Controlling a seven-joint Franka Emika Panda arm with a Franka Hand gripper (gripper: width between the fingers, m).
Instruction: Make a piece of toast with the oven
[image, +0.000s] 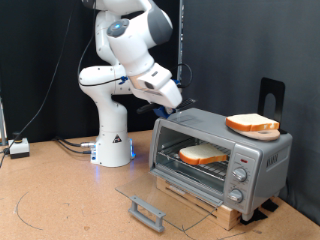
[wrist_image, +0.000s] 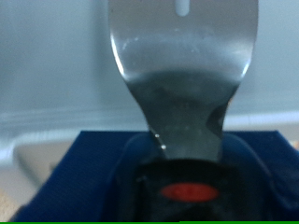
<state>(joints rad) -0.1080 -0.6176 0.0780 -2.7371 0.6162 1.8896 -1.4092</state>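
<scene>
The gripper (image: 175, 107) hangs just above the far left corner of the oven (image: 262, 158), the arm bent down from its white base; the wrist view shows a metal spatula (wrist_image: 182, 84) running out from the hand, the fingers clamped on its handle. The oven's glass door (image: 165, 200) lies dropped open. The piece of toast (image: 203, 154) rests inside on the rack. A second slice (image: 252, 124) sits on the oven's roof, at its right.
</scene>
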